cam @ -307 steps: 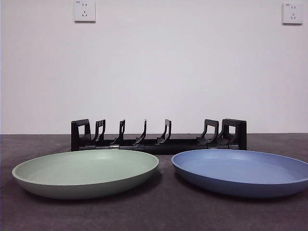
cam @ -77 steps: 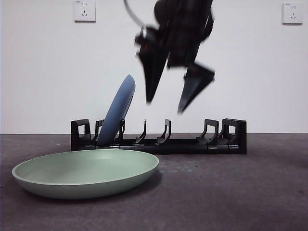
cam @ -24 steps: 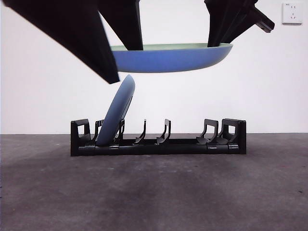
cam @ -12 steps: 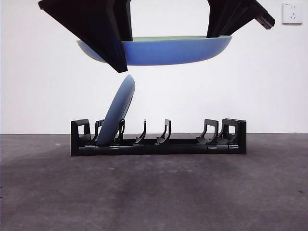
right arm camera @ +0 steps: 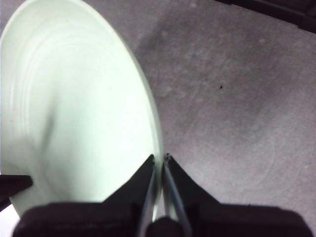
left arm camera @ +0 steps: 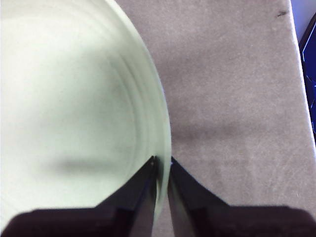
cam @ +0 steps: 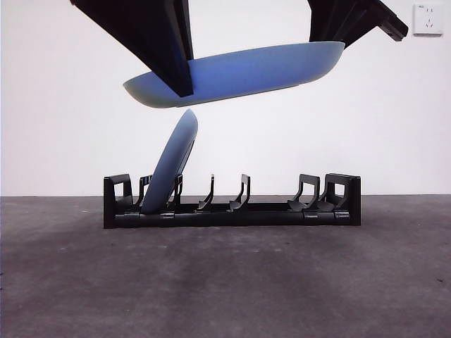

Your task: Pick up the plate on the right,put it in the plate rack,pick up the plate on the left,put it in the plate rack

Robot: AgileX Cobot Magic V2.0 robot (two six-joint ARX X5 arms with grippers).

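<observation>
front view: hanging high in front of the plate rack, the second plate — pale green on its inner face in both wrist views, bluish on its underside from below — and being carried by both arms at once. gripping one rim edge, the left gripper, jaws pinched together on the thin lip; gripping the opposite edge, the right gripper, likewise clamped on the rim. lying with its long axis roughly along the rack's length, over the bare table, with the blue plate already leaning in a slot near one end and its top edge just below the carried plate's lower side. judging the coming move as turning on this: needing to go from near-flat to on-edge before dropping between the prongs beside the blue plate, neither arm being nearer than the other. differing from half a second ago — tilting now, one side dipping toward the blue plate and the other rising, where it was being held nearly level, and sitting slightly lower overall.
</observation>
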